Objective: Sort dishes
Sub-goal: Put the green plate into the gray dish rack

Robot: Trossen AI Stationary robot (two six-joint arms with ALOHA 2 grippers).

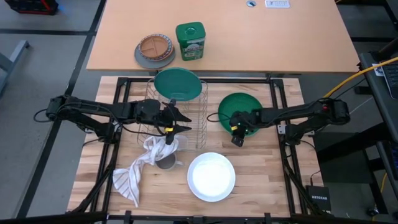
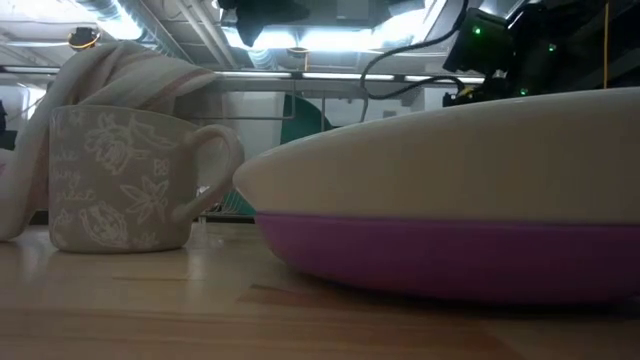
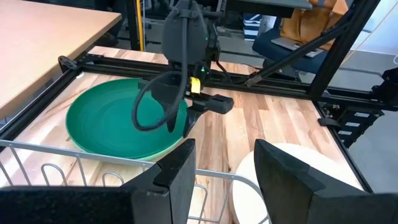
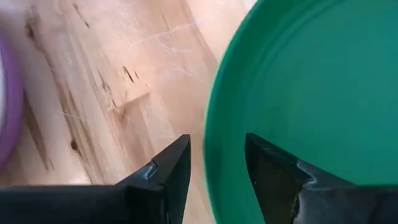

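Right gripper (image 1: 235,136) sits at the near rim of the darker green plate (image 1: 242,109), which lies flat on the wooden table (image 1: 267,180). Its jaws stand apart and straddle that rim: one finger is over the plate's inner surface, the other over bare wood just outside it. The right wrist view shows the rim running through the gap between the fingers (image 4: 168,174), with no visible clamping contact. A sliver of the purple plate (image 4: 7,112) shows beyond the outer finger, well apart from the jaws.

Left gripper (image 1: 185,121) hovers over the wire dish rack (image 1: 198,127), its jaws apart and holding nothing. Ahead of these jaws, past the rack's wire rail, lie the darker green plate and the right arm's wrist. The teal plate (image 1: 178,83) stands in the rack, behind the left gripper at the rack's far end.

White plate (image 1: 211,176) rests on top of the purple plate (image 2: 450,255), near the front of the table, clear of both grippers. A patterned mug (image 2: 125,180) stands beside this stack, with a striped cloth (image 1: 138,168) draped against it.
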